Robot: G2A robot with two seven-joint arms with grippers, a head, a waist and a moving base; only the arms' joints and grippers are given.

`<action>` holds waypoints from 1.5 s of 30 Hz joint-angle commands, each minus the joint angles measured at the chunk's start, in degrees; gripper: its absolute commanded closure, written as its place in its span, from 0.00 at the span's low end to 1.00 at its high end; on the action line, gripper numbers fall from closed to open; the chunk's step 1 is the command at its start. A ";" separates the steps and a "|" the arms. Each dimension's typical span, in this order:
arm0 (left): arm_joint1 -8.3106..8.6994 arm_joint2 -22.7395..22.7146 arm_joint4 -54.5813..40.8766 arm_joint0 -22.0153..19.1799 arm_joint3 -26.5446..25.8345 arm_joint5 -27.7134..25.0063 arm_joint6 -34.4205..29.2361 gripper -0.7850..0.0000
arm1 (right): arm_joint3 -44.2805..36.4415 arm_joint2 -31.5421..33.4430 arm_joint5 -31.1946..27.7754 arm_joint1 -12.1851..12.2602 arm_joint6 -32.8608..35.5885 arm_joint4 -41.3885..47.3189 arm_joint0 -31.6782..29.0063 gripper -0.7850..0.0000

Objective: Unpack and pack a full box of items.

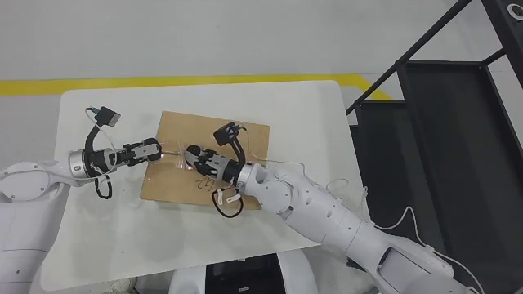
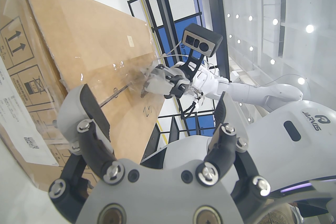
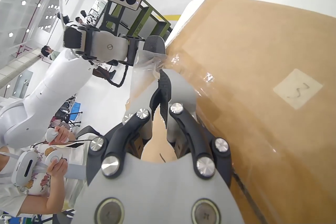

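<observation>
**Box** (image 1: 245, 143): brown cardboard carton lying flat near the middle of the bench (image 1: 310, 106), flaps closed, printed side panel facing the left arm. Nothing has been taken out of it, so the task appears to be at its opening step.

**Clear tape** (image 3: 147, 62): glossy film running along the box's top seam. At the end of the box nearest the left arm it is crumpled and lifted off the cardboard. The rest looks stuck down along the seam, though how far it has come loose is hard to tell.

**Right hand** (image 3: 161, 78): over the box top, at the lifted end of the tape, with its fingers pinched together on the loose film. It is likely held there to peel the strip back along the seam so the flaps can come free.

**Left hand** (image 1: 157, 149): just beside the same end of the box, at top-edge height, its fingers spread wide and holding nothing. One fingertip (image 3: 155, 46) lies very near the raised tape; contact cannot be confirmed. Probable purpose: to brace the box against the pull, or to take a second hold on the film.

**Handling note**: thin tape may tear or stretch, and an unbraced box could slide across the bench.
</observation>
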 commanded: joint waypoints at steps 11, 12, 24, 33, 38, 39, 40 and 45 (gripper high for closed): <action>0.00 0.00 0.00 0.00 0.00 0.00 0.00 0.00 | 0.61 3.19 0.80 -0.80 0.07 -1.24 0.87 1.00; 0.00 0.00 0.00 0.00 0.00 0.00 0.00 0.00 | 0.69 3.24 0.94 -0.87 0.32 -1.43 0.80 1.00; 0.00 0.00 0.00 0.00 0.00 0.00 0.00 0.00 | 1.28 4.17 2.71 -1.65 4.46 -2.71 0.57 0.00; 0.00 0.00 0.00 0.00 0.00 0.00 0.00 0.00 | -2.79 7.32 0.55 -1.25 5.04 -2.71 -1.44 0.00; 0.00 0.00 0.00 0.00 0.00 0.00 0.00 0.00 | -7.18 9.04 1.00 -1.26 6.59 0.05 -1.97 0.00; 0.00 0.00 0.00 0.00 0.00 0.00 0.00 0.00 | -7.45 9.18 1.30 -1.31 6.95 0.23 -1.93 0.00; 0.00 0.00 0.00 0.00 0.00 0.00 0.00 0.00 | -7.66 9.28 1.38 -1.37 7.17 0.52 -1.92 0.00; 0.00 0.00 0.00 0.00 0.00 0.00 0.00 0.00 | -7.62 10.03 0.16 -1.61 9.66 3.37 -1.53 0.00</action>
